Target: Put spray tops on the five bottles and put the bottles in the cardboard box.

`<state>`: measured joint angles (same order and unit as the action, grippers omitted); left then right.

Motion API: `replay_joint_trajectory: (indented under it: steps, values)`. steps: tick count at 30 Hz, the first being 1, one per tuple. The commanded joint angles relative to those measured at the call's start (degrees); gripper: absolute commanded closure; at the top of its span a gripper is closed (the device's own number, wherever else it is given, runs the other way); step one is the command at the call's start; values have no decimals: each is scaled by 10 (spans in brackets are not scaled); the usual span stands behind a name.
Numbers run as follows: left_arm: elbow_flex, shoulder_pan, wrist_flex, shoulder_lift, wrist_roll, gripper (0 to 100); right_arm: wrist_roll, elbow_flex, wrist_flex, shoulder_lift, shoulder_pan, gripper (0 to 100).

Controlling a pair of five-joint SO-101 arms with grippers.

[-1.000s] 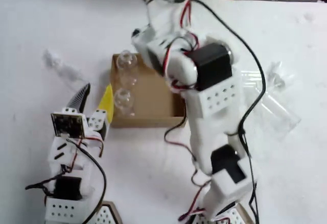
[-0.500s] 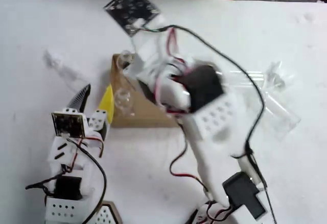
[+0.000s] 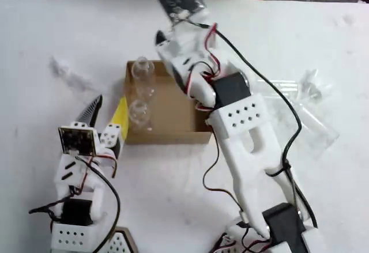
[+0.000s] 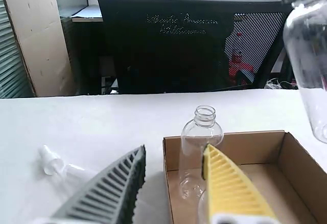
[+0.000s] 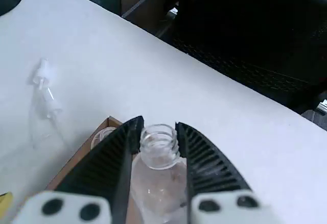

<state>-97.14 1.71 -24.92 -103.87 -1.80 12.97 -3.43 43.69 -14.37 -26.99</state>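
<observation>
**High view: right arm stretched over the cardboard box, one bottle gripped**

The right arm (image 3: 253, 149) is seen extended from the worktop's (image 3: 52, 28) near edge across the cardboard box (image 3: 173, 114), with its wrist raised over the box's far wall. In the right wrist view, the right gripper (image 5: 158, 127) is shown with its black jaws closed on the threaded neck of a clear bottle (image 5: 156, 183), which is held upright above the box.

The left arm (image 3: 78, 166) is folded low beside the box. The left gripper (image 3: 110, 100) is pointed along the box's nearest wall, and its jaws, one grey and one yellow, are spread apart with nothing between them.

Five bottles are counted. One is gripped, and two are stood upright inside the box against the wall nearest the left gripper: the far bottle (image 3: 142, 70) and the near bottle (image 3: 138, 112). These three necks are open.

One spray top (image 3: 60, 68) is made out, lying on the worktop beyond the box on the left gripper's side. Two clear bottles are lying on the worktop on the box's opposite side.
</observation>
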Motion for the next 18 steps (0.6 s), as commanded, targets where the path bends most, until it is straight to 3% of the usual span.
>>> replay_joint_trajectory:
  steps: [1, 6, 8, 18]
  values:
    - [2, -7, -2, -5, 7, 824, -5, -105, -147, -47, 13, 982]
    - [2, -8, -2, -5, 7, 824, 0, -282, -437, -73, 2, 983]
    - [2, -8, -2, -5, 7, 824, 0, -323, -505, -73, -5, 983]
    - [2, -21, -2, -5, 11, 824, -6, -352, -560, -29, -8, 983]
